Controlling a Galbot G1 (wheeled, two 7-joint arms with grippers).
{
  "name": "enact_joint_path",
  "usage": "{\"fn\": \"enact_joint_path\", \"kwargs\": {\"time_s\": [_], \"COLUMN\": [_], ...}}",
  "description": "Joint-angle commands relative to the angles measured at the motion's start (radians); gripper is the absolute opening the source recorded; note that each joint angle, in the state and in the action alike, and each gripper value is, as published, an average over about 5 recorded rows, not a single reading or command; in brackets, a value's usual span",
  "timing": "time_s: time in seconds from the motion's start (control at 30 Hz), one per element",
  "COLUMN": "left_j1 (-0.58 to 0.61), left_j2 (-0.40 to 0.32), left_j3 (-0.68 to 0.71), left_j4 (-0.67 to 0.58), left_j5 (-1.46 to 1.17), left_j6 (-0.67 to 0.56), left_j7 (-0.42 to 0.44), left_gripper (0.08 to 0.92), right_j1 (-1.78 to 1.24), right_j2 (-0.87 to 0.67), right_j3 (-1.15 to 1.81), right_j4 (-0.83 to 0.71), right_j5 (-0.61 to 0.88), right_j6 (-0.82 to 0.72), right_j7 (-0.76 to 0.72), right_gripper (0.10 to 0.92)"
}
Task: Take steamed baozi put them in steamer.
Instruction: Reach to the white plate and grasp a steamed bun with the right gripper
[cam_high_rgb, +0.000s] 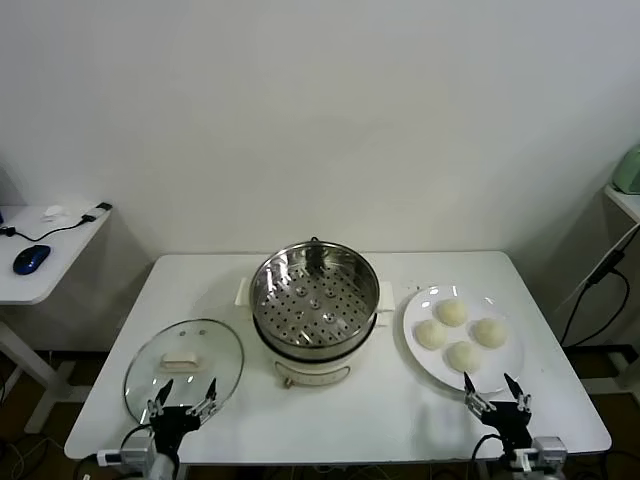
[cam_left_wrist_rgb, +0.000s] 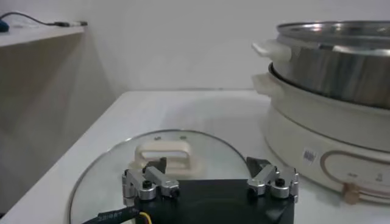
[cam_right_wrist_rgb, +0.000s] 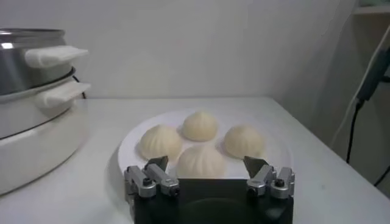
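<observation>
Fingers spread wide and gripping nothing, the right gripper (cam_high_rgb: 497, 393) hovers at the table's near edge, just in front of the plate (cam_high_rgb: 420, 350) that sits beside the steamer (cam_high_rgb: 314, 310) on its right; seen from the wrist, its fingertips (cam_right_wrist_rgb: 157, 163) frame the closest bun

All four steamed baozi (cam_high_rgb: 460, 333) rest on that plate, clustered together, none of them yet in the steamer, whose perforated tray (cam_high_rgb: 311, 302) lies bare inside the shiny pot on its cream base

On the steamer's left, the glass lid (cam_high_rgb: 185, 367) lies flat on the white table (cam_high_rgb: 340, 420), cream handle up; the left gripper (cam_high_rgb: 183, 401) hangs over the lid's near rim with its fingers likewise parted and empty

Farther left of the steamer, a side desk (cam_high_rgb: 45, 250) carries a blue mouse (cam_high_rgb: 31, 258)
</observation>
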Motion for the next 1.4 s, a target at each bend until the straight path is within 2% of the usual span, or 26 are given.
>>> {"fn": "enact_joint_path", "kwargs": {"time_s": [0.03, 0.2, 0.37, 0.43, 0.57, 0.67, 0.83, 1.03, 1.4], "left_j1": [-0.007, -0.009, -0.009, -0.008, -0.004, -0.002, -0.009, -0.018, -0.015], "left_j2": [0.005, 0.006, 0.01, 0.009, 0.008, 0.006, 0.002, 0.001, 0.008], "left_j3": [0.006, 0.008, 0.007, 0.006, 0.005, 0.006, 0.006, 0.003, 0.001], "left_j4": [-0.008, -0.012, -0.015, -0.016, -0.016, -0.011, 0.002, 0.015, 0.033], "left_j5": [-0.002, -0.006, -0.01, -0.01, -0.01, -0.01, -0.01, -0.013, -0.026], "left_j6": [-0.014, -0.019, -0.02, -0.02, -0.023, -0.027, -0.028, -0.027, -0.038], "left_j7": [-0.008, -0.009, -0.008, -0.008, -0.008, -0.008, -0.007, -0.005, -0.004], "left_gripper": [0.823, 0.823, 0.823, 0.823, 0.823, 0.823, 0.823, 0.823, 0.823], "right_j1": [0.239, 0.546, 0.855, 1.016, 1.449, 1.739, 1.979, 1.978, 1.712], "right_j2": [-0.145, -0.333, -0.532, -0.601, -0.67, -0.633, -0.501, -0.353, -0.172], "right_j3": [-0.008, -0.216, -0.579, -0.776, -1.296, -1.646, -1.978, -2.091, -1.875], "right_j4": [-0.068, -0.202, -0.345, -0.405, -0.561, -0.668, -0.805, -0.894, -1.129], "right_j5": [-0.026, 0.028, 0.006, -0.026, -0.12, -0.14, -0.157, -0.149, -0.192], "right_j6": [-0.1, -0.256, -0.313, -0.271, -0.053, 0.091, 0.211, 0.207, 0.152], "right_j7": [-0.033, -0.113, -0.382, -0.551, -0.898, -1.085, -1.288, -1.319, -1.181], "right_gripper": [0.823, 0.823, 0.823, 0.823, 0.823, 0.823, 0.823, 0.823, 0.823]}}
